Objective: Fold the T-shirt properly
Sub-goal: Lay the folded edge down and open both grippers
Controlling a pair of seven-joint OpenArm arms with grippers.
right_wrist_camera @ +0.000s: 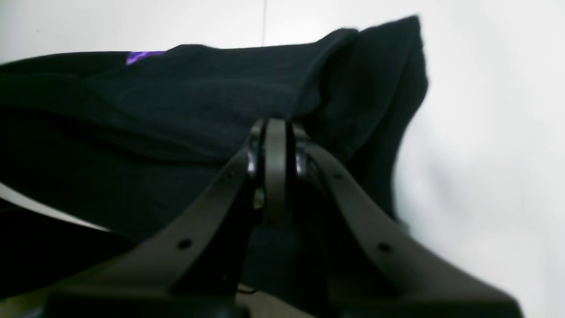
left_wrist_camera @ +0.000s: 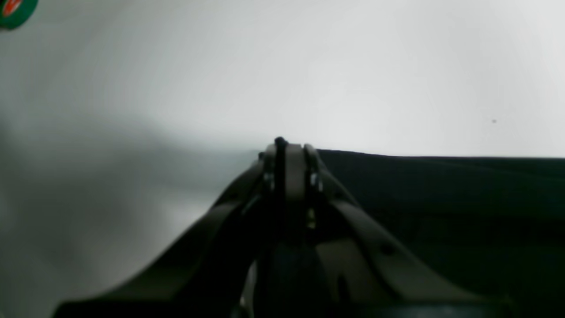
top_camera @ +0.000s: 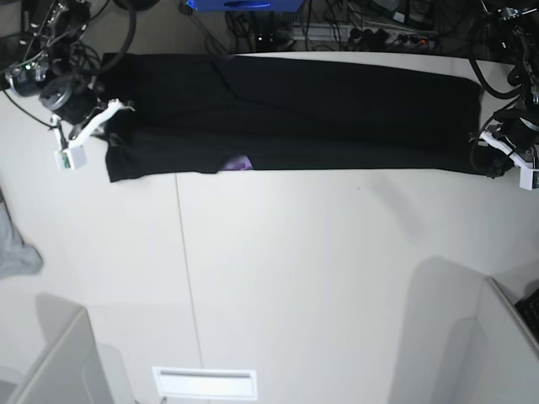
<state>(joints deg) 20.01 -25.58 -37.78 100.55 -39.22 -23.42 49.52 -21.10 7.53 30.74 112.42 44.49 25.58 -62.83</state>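
The black T-shirt [top_camera: 295,114] lies folded into a long band across the far part of the white table, with a bit of purple print [top_camera: 237,163] showing at its near edge. My right gripper [top_camera: 112,141] is at the band's left end. In the right wrist view this gripper [right_wrist_camera: 276,128] is shut on a raised bunch of the T-shirt [right_wrist_camera: 176,101]. My left gripper [top_camera: 491,166] is at the band's right end. In the left wrist view it [left_wrist_camera: 289,150] is shut, with a thin black edge of the T-shirt [left_wrist_camera: 441,198] pinched between its fingers.
A small grey cloth [top_camera: 17,252] lies at the table's left edge. Cables and gear [top_camera: 354,25] crowd the back. A white slotted plate [top_camera: 205,383] sits at the front edge, with grey panels [top_camera: 55,362] at both front corners. A green and red object [left_wrist_camera: 13,11] shows top left.
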